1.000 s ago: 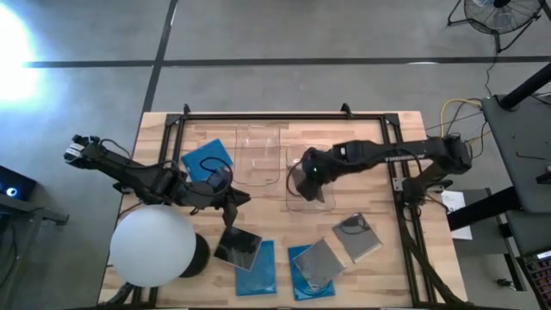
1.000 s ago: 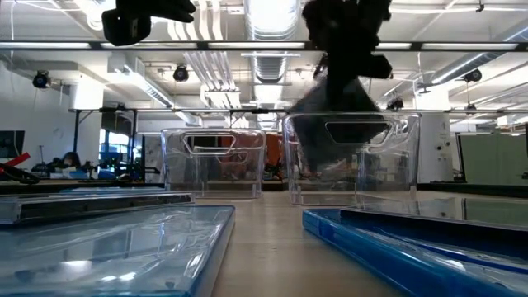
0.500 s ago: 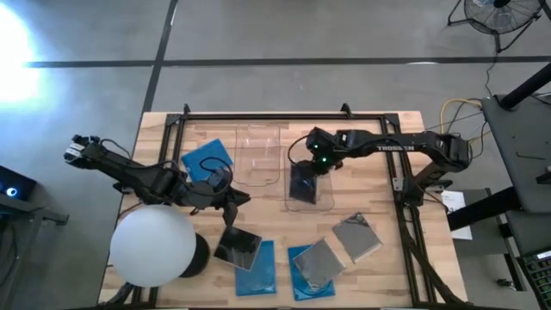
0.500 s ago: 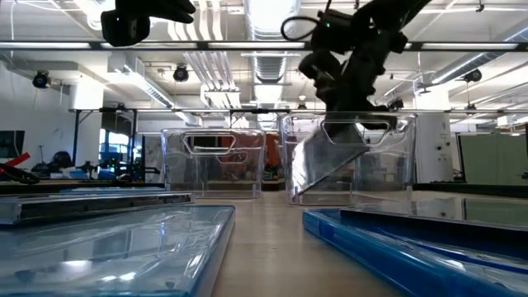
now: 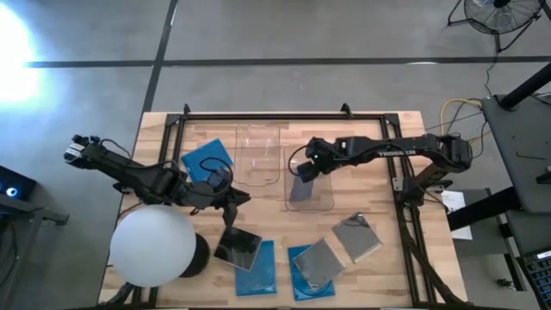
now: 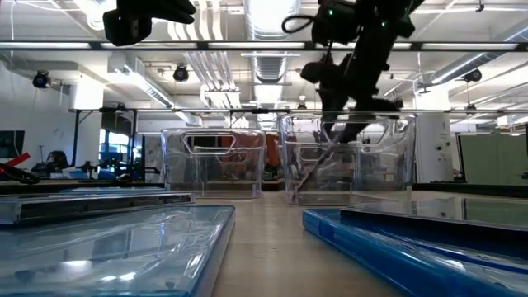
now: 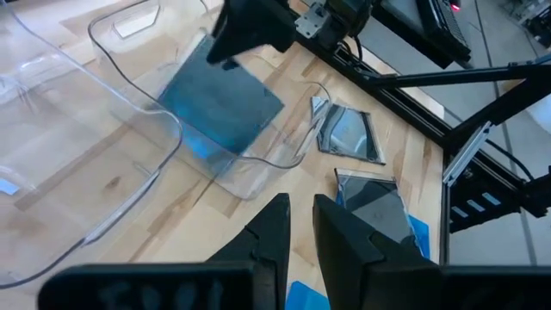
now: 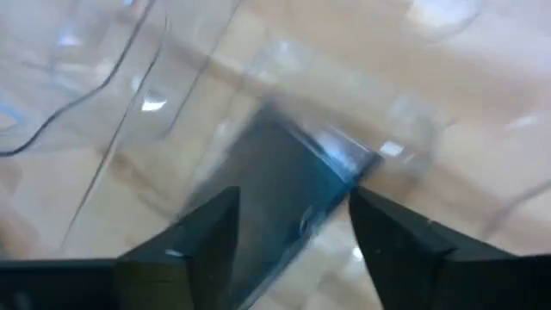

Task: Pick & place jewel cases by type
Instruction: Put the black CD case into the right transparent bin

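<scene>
Left gripper point(image 5: 231, 205) was parked at 9 o'clock, fingers nearly together, empty. Right gripper point(image 5: 303, 170) was held above right bin point(image 5: 330, 202) at centre, fingers apart; dark jewel case point(image 5: 303, 189) lay inside it. Drop judged done; next, a case from the 6 o'clock cluster point(image 5: 320, 258) would be needed

Table point(image 5: 379, 207): pale wood planks, matt, grain visible, edged by a black metal frame point(image 5: 284, 114). Two bins point(image 5: 259, 155), point(image 5: 320, 200): clear plastic, smooth, catching glints along the rims. Jewel case in the right bin point(image 5: 304, 189): dark grey, glossy plastic. Blue jewel cases point(image 5: 207, 158), point(image 5: 258, 267): bright translucent plastic, shiny. Grey cases point(image 5: 358, 237), point(image 5: 319, 258): mirror-like sheen. Ball point(image 5: 154, 248): white, smooth, matt. Left gripper point(image 7: 299, 220) and right gripper point(image 8: 293, 211): dark matt plastic fingers. Floor: grey concrete, dull.
</scene>
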Controlling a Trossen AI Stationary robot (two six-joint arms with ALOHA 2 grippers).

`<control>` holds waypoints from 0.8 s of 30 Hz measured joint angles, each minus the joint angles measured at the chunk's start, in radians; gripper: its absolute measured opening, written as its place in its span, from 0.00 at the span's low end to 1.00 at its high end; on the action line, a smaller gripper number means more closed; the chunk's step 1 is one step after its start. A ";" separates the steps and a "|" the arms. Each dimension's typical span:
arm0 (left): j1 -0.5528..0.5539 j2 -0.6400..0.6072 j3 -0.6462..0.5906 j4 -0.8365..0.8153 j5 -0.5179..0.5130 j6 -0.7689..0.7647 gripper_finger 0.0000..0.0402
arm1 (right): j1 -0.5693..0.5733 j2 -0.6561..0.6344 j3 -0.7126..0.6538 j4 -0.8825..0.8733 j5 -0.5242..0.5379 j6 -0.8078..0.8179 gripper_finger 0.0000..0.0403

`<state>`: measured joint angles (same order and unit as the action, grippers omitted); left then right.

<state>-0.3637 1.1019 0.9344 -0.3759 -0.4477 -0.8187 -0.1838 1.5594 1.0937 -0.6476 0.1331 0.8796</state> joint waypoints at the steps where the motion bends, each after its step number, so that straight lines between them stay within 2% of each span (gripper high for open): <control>1: 0.000 0.000 0.000 0.000 0.000 0.001 0.09 | 0.007 0.000 0.019 -0.027 0.040 -0.018 0.57; 4: 0.000 0.000 -0.004 0.000 0.000 0.001 0.09 | 0.029 0.000 0.096 -0.169 0.222 -0.017 0.64; 9: 0.000 0.001 -0.006 0.000 0.000 0.001 0.09 | 0.099 0.000 0.221 -0.420 0.623 -0.002 0.68; 11: 0.000 0.001 -0.006 -0.001 0.000 0.005 0.09 | 0.129 -0.001 0.261 -0.459 0.689 -0.008 0.67; 13: 0.000 0.001 -0.006 0.000 0.000 0.009 0.09 | 0.144 -0.001 0.289 -0.469 0.646 -0.036 0.66; 17: 0.000 0.001 -0.006 -0.001 0.001 0.006 0.09 | 0.137 0.000 0.298 -0.469 0.338 -0.036 0.64; 20: 0.000 0.007 -0.006 0.000 0.013 0.003 0.09 | 0.163 0.001 0.277 -0.470 0.185 0.022 0.61; 24: 0.000 0.032 -0.006 -0.005 0.047 0.038 0.09 | 0.245 0.001 0.264 -0.463 0.106 0.085 0.57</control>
<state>-0.3637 1.1337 0.9283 -0.3813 -0.4011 -0.7810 0.0608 1.5604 1.3577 -1.1108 0.2386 0.9642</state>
